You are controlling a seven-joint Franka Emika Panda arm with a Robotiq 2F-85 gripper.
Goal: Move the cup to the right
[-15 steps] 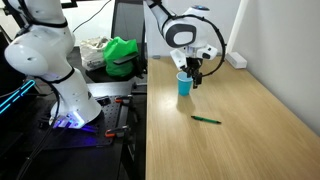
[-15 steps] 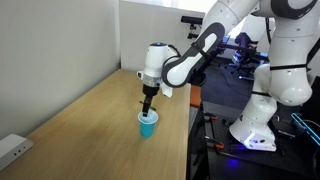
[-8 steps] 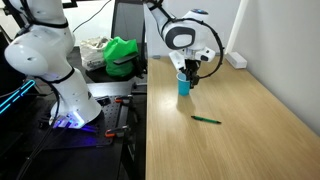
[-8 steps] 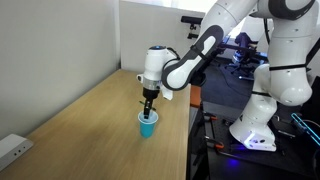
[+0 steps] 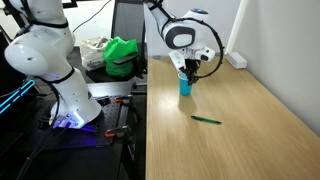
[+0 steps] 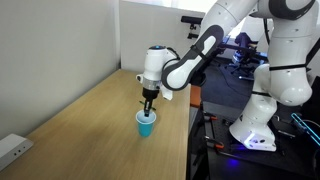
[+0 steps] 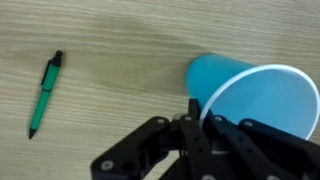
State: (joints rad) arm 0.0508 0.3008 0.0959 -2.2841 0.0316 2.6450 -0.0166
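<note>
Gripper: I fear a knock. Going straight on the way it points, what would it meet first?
Most likely the rim of the cup, right at the jaws of the gripper in the wrist view; depth is unclear.

Claw (image 6: 148, 109) on light-blue cup (image 6: 146, 124) rim

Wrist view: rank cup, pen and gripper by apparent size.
1. cup and gripper: they fill similar areas. The gripper is nearest the lens and cut off by the frame, so I won't rank them.
2. pen: clearly smallest.
</note>
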